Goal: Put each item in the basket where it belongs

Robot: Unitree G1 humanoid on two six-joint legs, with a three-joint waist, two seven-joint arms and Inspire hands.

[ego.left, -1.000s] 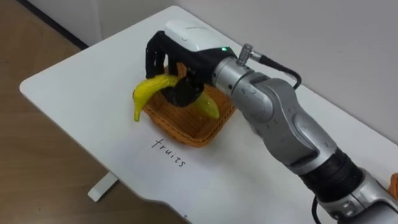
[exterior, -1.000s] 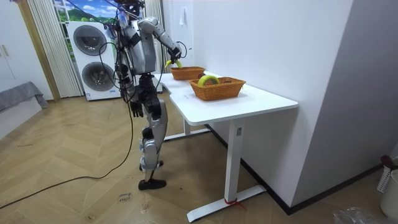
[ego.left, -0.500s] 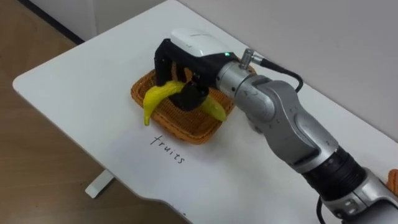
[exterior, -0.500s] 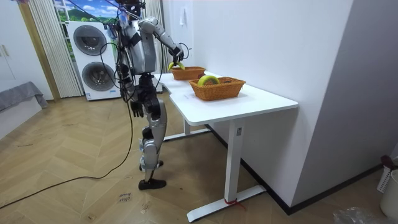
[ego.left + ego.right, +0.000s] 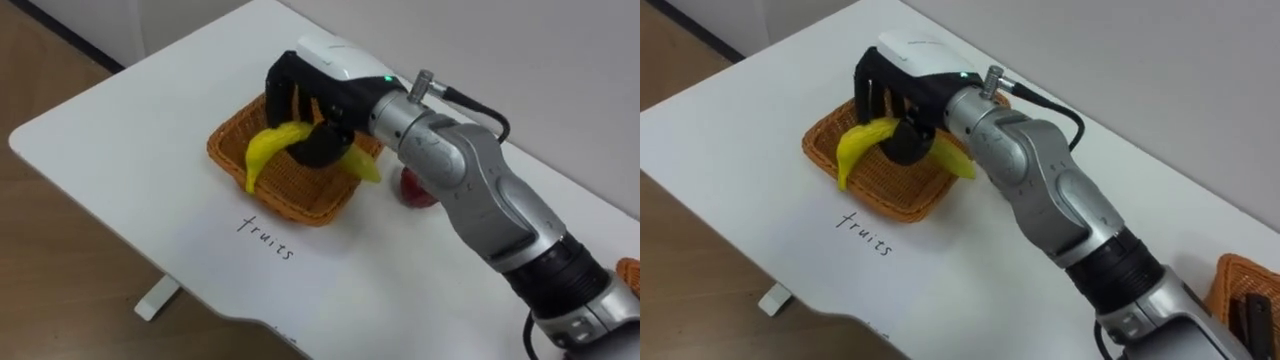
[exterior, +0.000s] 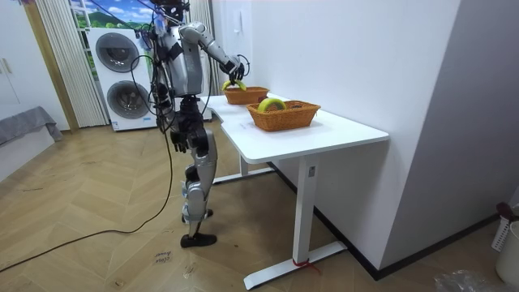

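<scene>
Left eye view: right hand [image 5: 322,72] is clamped on the banana [image 5: 268,148], fingers curled round its middle and hiding that part. Banana hangs over the wicker basket [image 5: 224,152]; can't tell if it touches the weave. Red round item [image 5: 414,190] sits just beside the basket, half-hidden by the forearm. Second basket [image 5: 1238,285] is cut off at the right eye view's edge. Left hand [image 6: 175,144] hangs by the hip in room view, state can't be told. White table [image 5: 110,130] w/ handwritten label [image 5: 266,238]; wood floor [image 6: 97,251], washing machines [image 6: 122,77] behind the robot.
</scene>
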